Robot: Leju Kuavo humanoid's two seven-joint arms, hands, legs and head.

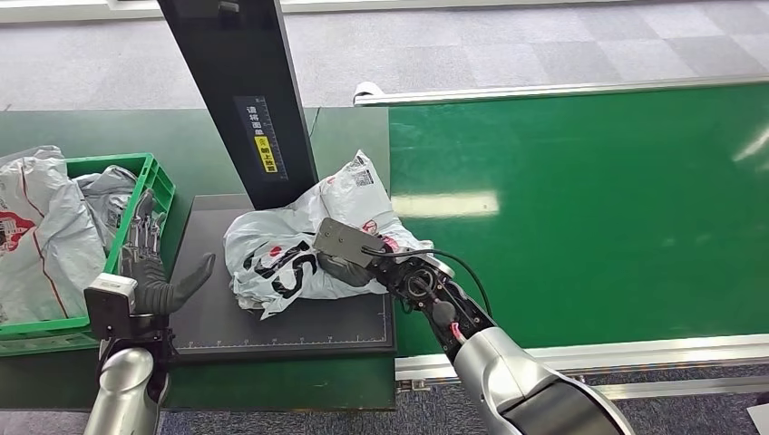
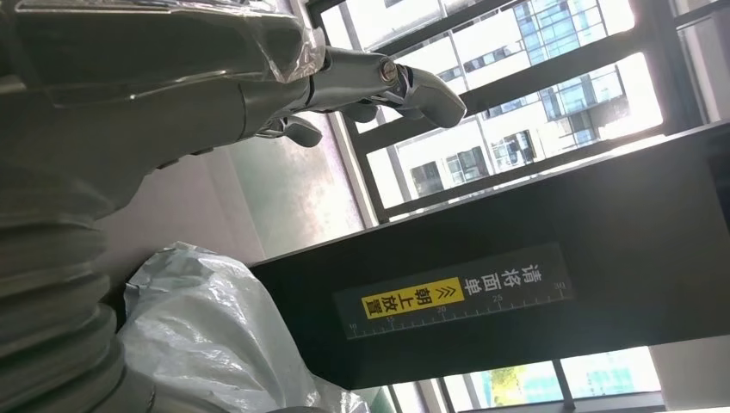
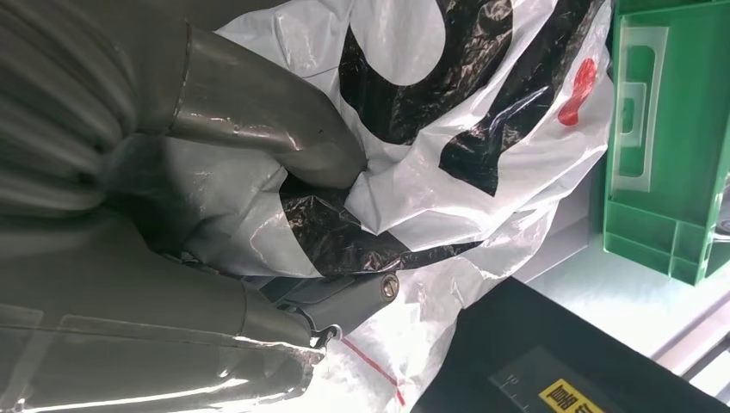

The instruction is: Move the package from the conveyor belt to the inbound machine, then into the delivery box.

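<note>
On the black platform (image 1: pixel 272 317) of the inbound machine (image 1: pixel 245 91), beside its dark upright post: white package (image 1: pixel 299 240) with black lettering, crumpled, lying at the platform's right side, its right end sticking out over the edge of the green conveyor belt (image 1: pixel 580 208); right hand (image 1: pixel 349 263) gripping the package, thumb (image 3: pixel 258 129) pressed into the plastic, fingers tucked under a fold; left hand (image 1: pixel 168 285) held over the platform's left edge, fingers spread, holding nothing; green delivery box (image 1: pixel 136 172) just left of the platform, grey and white bags (image 1: pixel 45 236) piled inside.
</note>
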